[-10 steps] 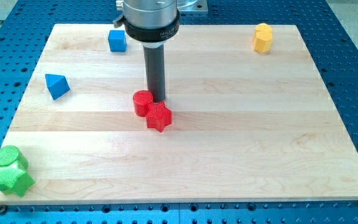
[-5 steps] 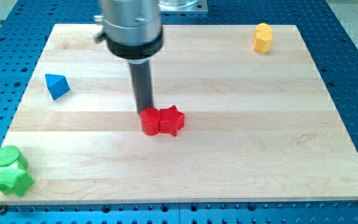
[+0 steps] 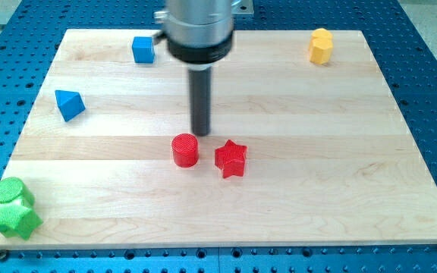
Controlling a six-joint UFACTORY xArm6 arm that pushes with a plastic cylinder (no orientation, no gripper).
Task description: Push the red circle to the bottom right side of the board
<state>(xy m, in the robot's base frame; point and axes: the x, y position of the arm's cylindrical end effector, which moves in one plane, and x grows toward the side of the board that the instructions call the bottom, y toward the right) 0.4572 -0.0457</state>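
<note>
The red circle stands near the middle of the wooden board. A red star lies just to its right, a small gap apart. My tip is just above and to the right of the red circle, close to its upper right edge, and up-left of the red star. Whether it touches the circle I cannot tell.
A blue cube sits at the top left, a blue triangular block at the left. A yellow block is at the top right. A green circle and green star sit at the bottom left corner.
My tip moved left, then back right. The red circle slid down a little. The red star was pushed right and now sits apart from the circle.
</note>
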